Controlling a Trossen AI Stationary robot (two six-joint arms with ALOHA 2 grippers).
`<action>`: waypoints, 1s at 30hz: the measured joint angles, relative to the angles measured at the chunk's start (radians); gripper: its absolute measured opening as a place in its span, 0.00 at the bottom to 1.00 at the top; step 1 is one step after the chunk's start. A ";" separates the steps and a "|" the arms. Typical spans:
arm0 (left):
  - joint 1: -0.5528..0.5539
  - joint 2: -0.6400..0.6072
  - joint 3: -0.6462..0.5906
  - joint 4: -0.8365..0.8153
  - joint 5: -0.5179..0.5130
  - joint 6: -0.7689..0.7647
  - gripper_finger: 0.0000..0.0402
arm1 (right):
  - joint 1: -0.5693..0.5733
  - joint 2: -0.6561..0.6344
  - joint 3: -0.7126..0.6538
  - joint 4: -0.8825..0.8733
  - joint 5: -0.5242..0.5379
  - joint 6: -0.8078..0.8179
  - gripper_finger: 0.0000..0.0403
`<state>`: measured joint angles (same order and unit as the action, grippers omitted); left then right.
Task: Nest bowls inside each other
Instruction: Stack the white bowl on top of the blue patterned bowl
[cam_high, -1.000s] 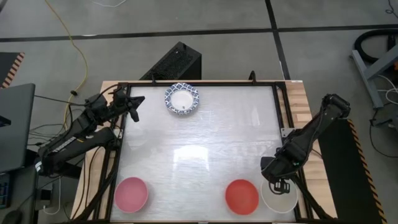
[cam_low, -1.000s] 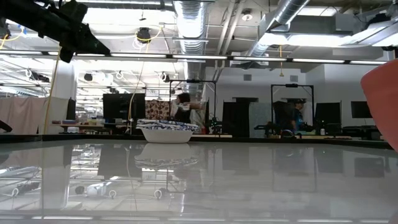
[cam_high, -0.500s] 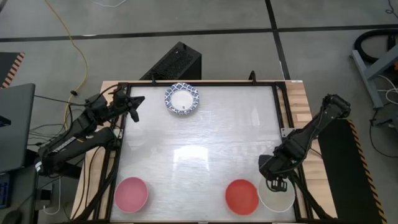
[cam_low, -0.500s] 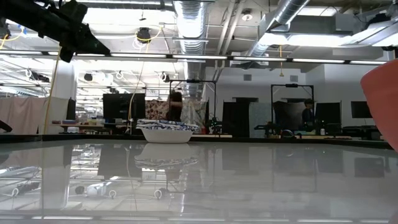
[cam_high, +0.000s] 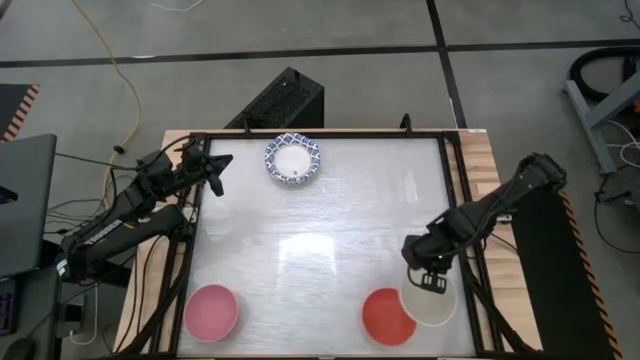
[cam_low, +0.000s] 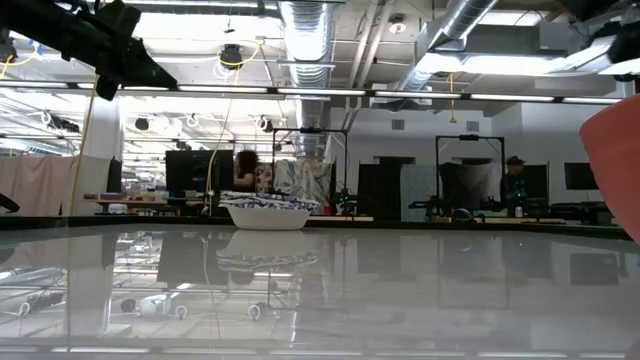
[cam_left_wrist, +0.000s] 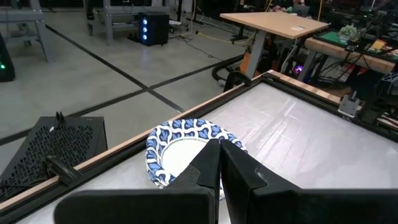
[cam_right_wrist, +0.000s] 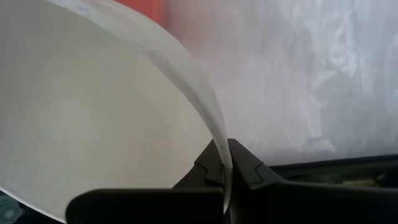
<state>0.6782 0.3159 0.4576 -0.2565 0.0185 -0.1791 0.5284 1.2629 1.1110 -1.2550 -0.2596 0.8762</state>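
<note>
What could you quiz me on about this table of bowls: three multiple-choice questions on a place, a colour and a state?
1. Where is the blue-patterned scalloped bowl?
A. far edge
B. near left corner
C. centre

2. What colour is the bowl nearest to the plain white bowl?
A. pink
B. red
C. blue

3. The right tool is:
A. open above the table
B. shut on the plain white bowl's rim
C. shut on nothing

Answers: 1 A, it sits by the table's far rail. 2 B, the red round bowl is nearest to it. 3 B, the wrist view shows the rim pinched.

A glossy white rectangular tabletop (cam_high: 320, 240) with a wooden border; a perforated black metal box (cam_high: 283, 100) sits on the grey floor beyond its far edge.
</note>
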 joint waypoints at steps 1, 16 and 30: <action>0.000 0.000 0.000 0.000 0.000 0.000 0.00 | -0.015 0.000 0.000 0.002 0.000 -0.016 0.03; 0.000 0.000 0.000 0.000 0.000 -0.010 0.00 | -0.227 0.000 0.000 0.050 0.052 -0.270 0.03; 0.000 0.000 0.000 0.000 -0.002 -0.027 0.00 | -0.429 0.001 0.000 0.067 0.080 -0.336 0.03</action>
<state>0.6785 0.3157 0.4576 -0.2565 0.0166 -0.2057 0.0996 1.2642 1.1110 -1.1881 -0.1791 0.5404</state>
